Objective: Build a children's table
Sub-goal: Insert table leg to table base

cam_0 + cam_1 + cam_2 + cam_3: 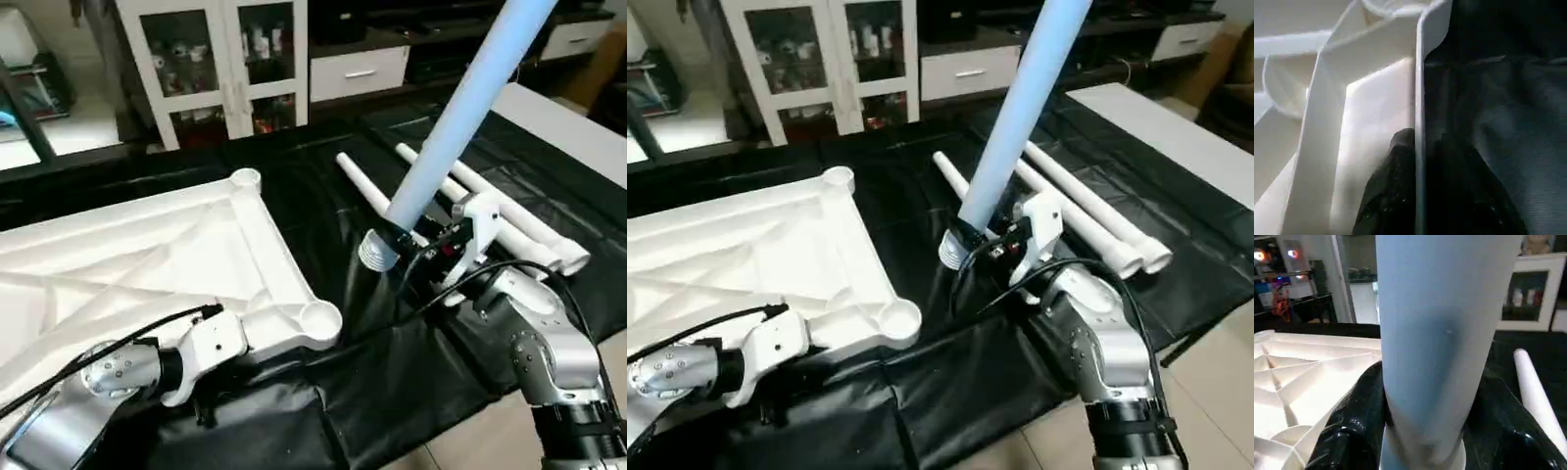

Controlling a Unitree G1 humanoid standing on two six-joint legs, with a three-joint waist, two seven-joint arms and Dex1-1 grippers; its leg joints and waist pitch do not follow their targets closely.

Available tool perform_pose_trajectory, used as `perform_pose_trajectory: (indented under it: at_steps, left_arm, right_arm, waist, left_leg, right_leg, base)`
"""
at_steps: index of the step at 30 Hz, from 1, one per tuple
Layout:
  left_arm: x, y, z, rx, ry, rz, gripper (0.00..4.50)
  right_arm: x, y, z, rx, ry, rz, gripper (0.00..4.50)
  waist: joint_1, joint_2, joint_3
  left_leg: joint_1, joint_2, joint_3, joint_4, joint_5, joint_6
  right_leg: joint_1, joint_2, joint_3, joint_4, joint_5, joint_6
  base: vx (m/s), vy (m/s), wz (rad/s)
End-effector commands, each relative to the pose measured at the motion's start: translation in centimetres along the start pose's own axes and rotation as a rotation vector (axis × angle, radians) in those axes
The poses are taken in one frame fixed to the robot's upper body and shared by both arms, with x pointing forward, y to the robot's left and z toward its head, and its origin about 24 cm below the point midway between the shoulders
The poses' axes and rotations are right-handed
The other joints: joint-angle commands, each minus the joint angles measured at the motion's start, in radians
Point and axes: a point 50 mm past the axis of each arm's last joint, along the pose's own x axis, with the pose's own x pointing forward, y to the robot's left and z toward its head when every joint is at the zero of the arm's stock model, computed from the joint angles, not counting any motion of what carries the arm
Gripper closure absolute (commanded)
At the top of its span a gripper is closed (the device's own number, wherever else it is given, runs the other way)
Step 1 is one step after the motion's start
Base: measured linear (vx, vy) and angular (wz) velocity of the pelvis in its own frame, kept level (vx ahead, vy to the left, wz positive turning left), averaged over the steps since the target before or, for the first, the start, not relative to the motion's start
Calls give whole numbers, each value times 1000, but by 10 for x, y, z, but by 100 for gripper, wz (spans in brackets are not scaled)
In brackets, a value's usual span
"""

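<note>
I see even, soft indoor light, bright enough throughout. The black cover (pixel 411 392) carries pale sheen along its folds near the white table top (pixel 147 255), which is close to washed out, its ribs faint. The raised leg (pixel 470 98) reads pale blue, its upper end slightly soft. At my left wrist, the top's edge (pixel 1418 122) is blurred and the fingers (pixel 1386 196) dark smears. At my right wrist, the leg (pixel 1440 333) looms unfocused; glossy fingers (pixel 1347 431) catch small highlights

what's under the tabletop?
The tabletop lies upside down on a black sheet covering the work surface. What is beneath the sheet is hidden. The left gripper straddles the top's near rim.
</note>
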Motion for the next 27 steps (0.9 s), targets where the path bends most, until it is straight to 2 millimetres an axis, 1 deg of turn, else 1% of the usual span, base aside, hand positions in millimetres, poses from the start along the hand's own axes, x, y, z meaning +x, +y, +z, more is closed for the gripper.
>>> perform_pose_trajectory:
  at_steps: [1, 3, 4, 5, 6, 7, 8, 9, 10, 11, 12, 13, 14, 15, 16, 17, 18, 19, 20, 21, 22, 23, 24, 25, 26, 27]
  left_arm:
    - [-6, -1, 14, 33, -41, -24, 317]
    - [-12, -1, 21, 46, -65, -4, 295]
    - [-19, 5, 30, 69, -106, 74, 284]
    - [-23, 8, 36, 67, -140, 125, 278]
    - [-27, 12, 42, 56, -183, 172, 278]
    - [-29, 13, 45, 47, -209, 197, 265]
    - [-30, 16, 49, -5, -251, 244, 265]
    - [-30, 17, 49, -35, -264, 260, 265]
    - [-30, 17, 49, -43, -269, 266, 265]
    - [-31, 20, 53, -119, -335, 349, 265]
    - [-32, 25, 56, -153, -373, 441, 265]
    - [-33, 27, 56, -173, -391, 489, 265]
    - [-35, 31, 56, -226, -418, 566, 265]
    - [-35, 34, 55, -264, -434, 611, 265]
    - [-36, 36, 52, -329, -452, 665, 265]
    - [-35, 34, 48, -374, -459, 682, 247]
    - [-35, 34, 48, -374, -459, 682, 236]
    - [-34, 30, 46, -388, -451, 697, 231]
    - [-30, 22, 45, -403, -442, 742, 231]
    - [-26, 15, 47, -411, -466, 739, 231]
    - [-25, 13, 48, -414, -476, 746, 212]
    - [-22, 14, 48, -391, -480, 898, 212]
    - [-23, 15, 47, -376, -467, 965, 212]
    - [-21, 17, 45, -398, -426, 976, 212]
    - [-21, 18, 42, -419, -398, 965, 212]
    - [-22, 19, 44, -422, -422, 960, 212]
  right_arm:
    - [-2, -2, 13, -1, -46, -14, 263]
    - [-3, 0, 16, 20, -52, -13, 263]
    - [-6, -1, 18, -62, -15, -53, 263]
    - [-7, -1, 18, -87, -11, -66, 263]
    - [-9, -1, 19, -97, -15, -72, 263]
    - [-11, 0, 20, -94, -21, -72, 263]
    - [-13, 0, 20, -117, -22, -84, 263]
    - [-14, 1, 20, -131, -20, -92, 263]
    - [-14, 1, 20, -138, -21, -97, 263]
    - [-16, 0, 24, -216, -42, -169, 263]
    - [-16, 3, 26, -242, -51, -177, 263]
    - [-16, 4, 27, -255, -56, -177, 263]
    - [-16, 6, 29, -261, -62, -176, 263]
    - [-16, 8, 30, -266, -66, -176, 263]
    - [-17, 11, 32, -259, -71, -178, 263]
    - [-17, 14, 32, -253, -74, -179, 263]
    - [-17, 14, 32, -253, -74, -179, 263]
    - [-18, 16, 32, -244, -75, -178, 263]
    - [-20, 18, 32, -217, -83, -185, 263]
    - [-20, 18, 31, -199, -88, -189, 263]
    - [-21, 19, 31, -191, -90, -191, 263]
    - [-21, 20, 30, -156, -99, -189, 263]
    - [-21, 21, 30, -152, -101, -187, 263]
    - [-21, 22, 29, -147, -104, -181, 263]
    - [-21, 23, 29, -146, -106, -177, 263]
    - [-21, 23, 27, -148, -99, -176, 263]
  waist:
    - [-1, 11, -48]
    - [-4, 6, -46]
    - [-3, 6, -45]
    - [-2, 4, -45]
    - [-3, 3, -44]
    - [-3, 4, -43]
    - [-3, 3, -43]
    - [-3, 5, -42]
    - [-3, 2, -42]
    - [-4, 7, -42]
    - [-5, 2, -43]
    - [-3, 11, -43]
    - [-10, 6, -41]
    - [-5, 5, -42]
    - [-7, 2, -42]
    - [-9, -1, -41]
    - [-9, -3, -40]
    - [-9, -5, -39]
    - [-12, -7, -39]
    - [-11, -8, -38]
    - [-10, -7, -36]
    - [-14, 0, -30]
    - [-12, -1, -44]
    - [-14, 8, -48]
    - [-9, 17, -49]
    - [-8, 17, -46]
  left_leg:
    - [34, 54, -28, -96, -452, -58]
    - [30, 53, -26, -94, -447, -51]
    - [30, 52, -26, -93, -447, -49]
    - [28, 54, -25, -94, -437, -55]
    - [29, 54, -24, -93, -435, -60]
    - [29, 53, -25, -92, -436, -60]
    - [30, 52, -25, -91, -444, -59]
    - [30, 53, -24, -91, -449, -62]
    - [30, 52, -25, -90, -451, -63]
    - [29, 53, -26, -91, -448, -71]
    - [27, 51, -27, -91, -444, -73]
    - [30, 52, -27, -90, -451, -74]
    - [26, 53, -26, -91, -453, -72]
    - [31, 51, -25, -87, -460, -67]
    - [29, 49, -27, -87, -461, -62]
    - [22, 48, -28, -88, -452, -56]
    - [22, 48, -28, -87, -450, -54]
    - [25, 47, -29, -85, -458, -51]
    - [20, 50, -31, -88, -452, -47]
    - [18, 54, -34, -90, -451, -45]
    - [20, 55, -32, -91, -458, -44]
    - [-57, 30, -77, -122, -458, 49]
    - [-34, 23, -88, -93, -426, 98]
    - [-47, 16, -100, -83, -346, 148]
    - [-45, 13, -105, -81, -311, 164]
    - [-44, 10, -110, -82, -296, 175]
  right_leg:
    - [6, -25, 20, -78, -228, -175]
    - [8, -25, 19, -79, -249, -173]
    - [7, -27, 20, -80, -262, -171]
    - [8, -27, 20, -82, -275, -165]
    - [7, -26, 19, -80, -282, -163]
    - [8, -26, 20, -82, -288, -161]
    - [6, -26, 20, -85, -310, -154]
    - [5, -27, 20, -84, -318, -151]
    - [4, -26, 20, -88, -332, -142]
    - [2, -25, 20, -85, -324, -142]
    - [6, -23, 18, -87, -317, -138]
    - [2, -22, 19, -86, -315, -136]
    - [9, -21, 19, -88, -304, -133]
    - [4, -21, 20, -94, -323, -125]
    - [6, -21, 19, -94, -331, -122]
    - [10, -22, 19, -95, -349, -109]
    - [9, -22, 18, -97, -358, -104]
    - [3, -22, 18, -102, -388, -91]
    - [6, -22, 18, -101, -387, -84]
    - [7, -24, 18, -101, -386, -76]
    - [3, -24, 19, -106, -394, -71]
    - [56, -40, -39, -86, -397, -77]
    - [41, -61, -52, -104, -351, -120]
    - [57, -61, -70, -98, -267, -173]
    - [59, -58, -81, -95, -239, -191]
    - [56, -52, -91, -93, -225, -202]
  base:
    - [0, 0, 0]
    - [0, 0, 0]
    - [0, 0, 0]
    - [0, 0, 0]
    - [0, 0, 0]
    - [0, 0, 0]
    - [0, 0, 0]
    - [0, 0, 0]
    - [0, 0, 0]
    - [0, 0, 0]
    - [0, 0, 0]
    - [0, 0, 0]
    - [0, 0, 0]
    - [0, 0, 0]
    - [0, 0, 0]
    - [0, 0, 0]
    - [0, 0, 0]
    - [0, 0, 0]
    - [0, 0, 0]
    - [0, 0, 0]
    - [0, 0, 0]
    - [0, 0, 0]
    - [-7, -3, 45]
    - [1, -15, 61]
    - [1, -15, 61]
    - [-10, -35, 54]
